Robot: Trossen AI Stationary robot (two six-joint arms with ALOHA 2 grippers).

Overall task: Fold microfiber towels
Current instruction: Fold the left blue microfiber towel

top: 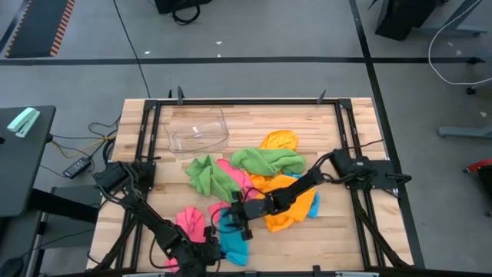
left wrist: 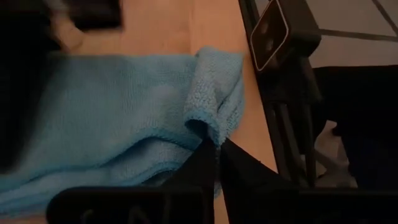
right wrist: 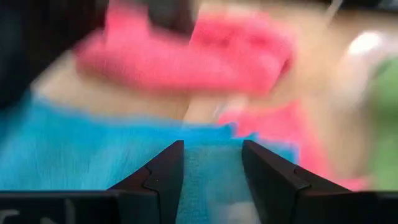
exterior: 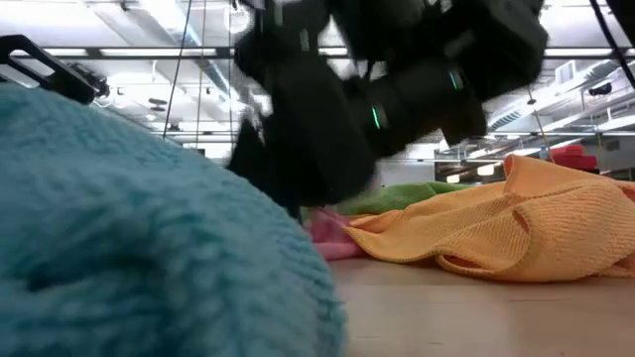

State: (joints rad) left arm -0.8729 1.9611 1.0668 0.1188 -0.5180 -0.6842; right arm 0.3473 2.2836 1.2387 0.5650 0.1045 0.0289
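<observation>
A sky blue towel [top: 237,243] lies near the table's front edge. My left gripper [top: 209,250] is shut on it. My right gripper [top: 235,218] reaches in from the right and stands open over the same towel [right wrist: 211,171], which shows between its fingers. A pink towel [top: 192,219] lies just left of the blue one. Green towels [top: 231,171] and orange towels [top: 290,196] lie heaped in the middle of the table. In the low view the blue towel [exterior: 149,248] fills the near left. My left gripper pinches a bunched fold at the sky blue towel's edge [left wrist: 210,124] between its two fingers [left wrist: 239,163], which slant downward. That fold is raised into a small hump at the fingertips, and the rest of the towel [left wrist: 112,118] lies slack on the table. My right gripper: whether its fingers touch the blue towel I cannot tell.
A clear plastic tub [top: 197,131] stands at the back left of the table. A black frame rail [left wrist: 283,118] runs along the table's edge close to the left gripper. Bare wood [top: 338,231] shows at the front right.
</observation>
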